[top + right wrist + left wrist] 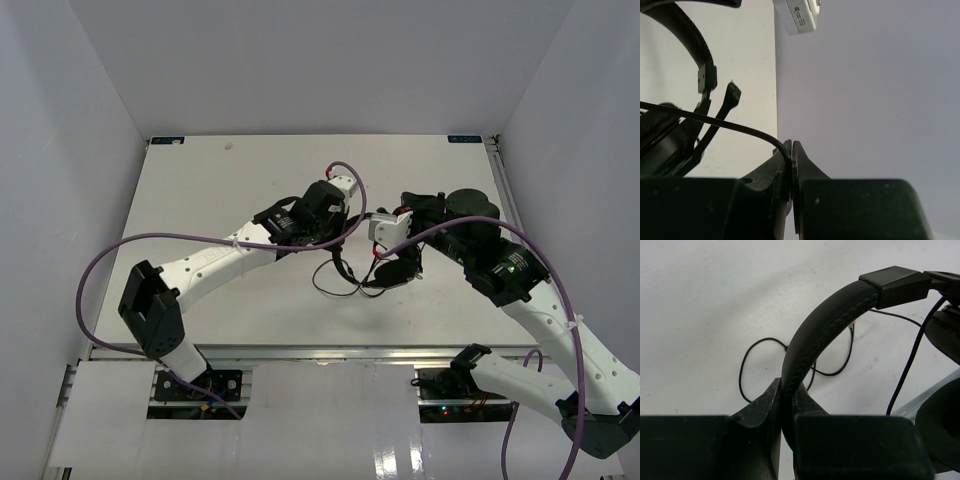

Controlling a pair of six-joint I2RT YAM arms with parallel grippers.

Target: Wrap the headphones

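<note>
Place: robot lab cell.
Walls: plain grey panels [70,150] at 9, 12, 3 o'clock.
Surface: white table [220,180].
Rig: two arms [210,262] bolted at 6 o'clock.

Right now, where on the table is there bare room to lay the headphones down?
Bare: the far-left table behind the left arm, and the near strip between that arm and the right arm. Crowded: the middle, where the left gripper clamps the headband, the right gripper pinches the cord, and cord loops lie on the table.
</note>
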